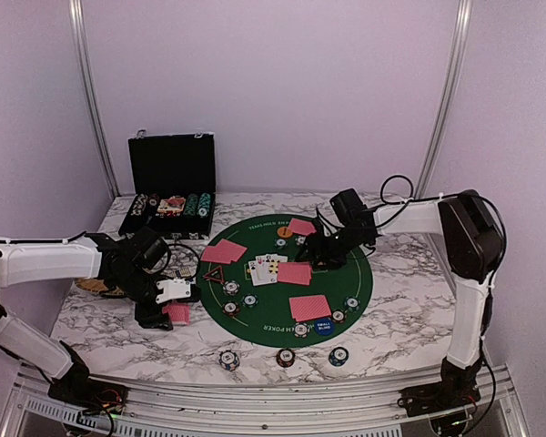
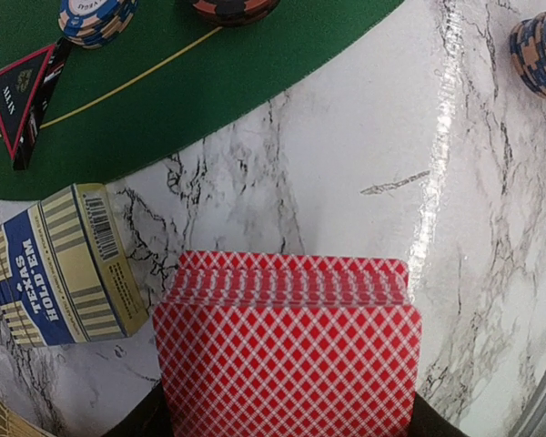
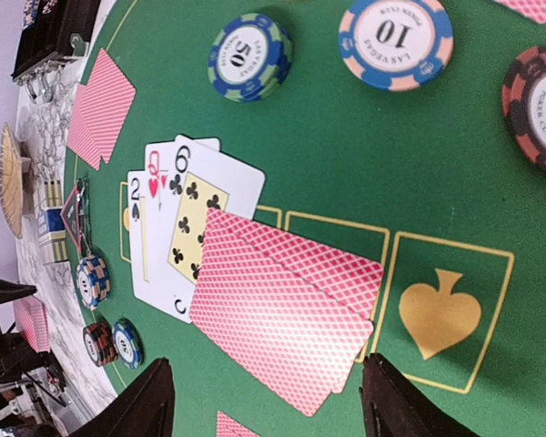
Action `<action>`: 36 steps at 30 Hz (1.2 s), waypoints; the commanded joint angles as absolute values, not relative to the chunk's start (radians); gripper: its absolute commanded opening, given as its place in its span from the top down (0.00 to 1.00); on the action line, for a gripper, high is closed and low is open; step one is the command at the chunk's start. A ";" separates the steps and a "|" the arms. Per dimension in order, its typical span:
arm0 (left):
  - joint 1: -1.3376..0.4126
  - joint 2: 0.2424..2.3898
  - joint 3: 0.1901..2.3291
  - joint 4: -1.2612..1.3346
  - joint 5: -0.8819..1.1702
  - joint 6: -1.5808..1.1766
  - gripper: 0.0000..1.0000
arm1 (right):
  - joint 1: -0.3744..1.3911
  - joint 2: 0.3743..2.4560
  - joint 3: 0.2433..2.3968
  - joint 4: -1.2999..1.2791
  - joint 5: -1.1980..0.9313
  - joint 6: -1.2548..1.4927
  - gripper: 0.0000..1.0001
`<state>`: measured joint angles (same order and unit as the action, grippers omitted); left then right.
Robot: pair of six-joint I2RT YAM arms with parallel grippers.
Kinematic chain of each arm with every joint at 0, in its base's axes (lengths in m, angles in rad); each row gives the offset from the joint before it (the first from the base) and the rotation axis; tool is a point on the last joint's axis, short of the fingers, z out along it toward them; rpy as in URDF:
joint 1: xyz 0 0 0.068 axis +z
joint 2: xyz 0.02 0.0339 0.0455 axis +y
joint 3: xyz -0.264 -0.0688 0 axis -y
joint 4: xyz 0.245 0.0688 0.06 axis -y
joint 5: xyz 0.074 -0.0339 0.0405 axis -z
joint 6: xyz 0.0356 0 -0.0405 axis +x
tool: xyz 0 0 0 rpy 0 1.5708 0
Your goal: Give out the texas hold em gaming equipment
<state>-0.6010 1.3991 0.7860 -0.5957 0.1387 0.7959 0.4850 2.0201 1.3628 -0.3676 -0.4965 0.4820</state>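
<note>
We count three face-up cards (image 1: 267, 268), four face-down lots of red-backed playing cards (image 1: 294, 273) on the green mat (image 1: 364, 273), three chip stacks (image 1: 286, 357) off it, one blue "small blind" disc (image 1: 323, 328), one dark red-edged triangle (image 1: 214, 274) and one open black case (image 1: 173, 173).

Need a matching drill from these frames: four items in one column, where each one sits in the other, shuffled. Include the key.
Items
1. red-backed deck
2. card box
3. face-up cards
4. chip case

Places
A. open, at the far edge of the marble table
B. on the green mat
C. in the left gripper
D. lying on the table, just off the mat

Pairs: 1-C, 2-D, 3-B, 4-A
</note>
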 commanded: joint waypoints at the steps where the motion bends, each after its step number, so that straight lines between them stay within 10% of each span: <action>1: -0.595 1.449 0.772 -0.507 0.127 0.792 0.96 | 0.510 1.924 1.377 -0.409 -0.433 0.475 0.29; 25: -0.645 1.619 0.749 -0.453 0.077 0.776 0.87 | 0.542 1.669 1.274 -0.440 -0.322 0.516 0.15; 36: -0.661 1.574 0.737 -0.457 0.032 0.755 0.54 | 0.542 1.658 1.279 -0.447 -0.320 0.517 0.12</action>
<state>-0.6552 1.5475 0.7879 -0.4519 0.1169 0.7643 0.5343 1.6936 1.2755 -0.4294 -0.3317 0.5053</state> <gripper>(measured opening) 0.643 0.871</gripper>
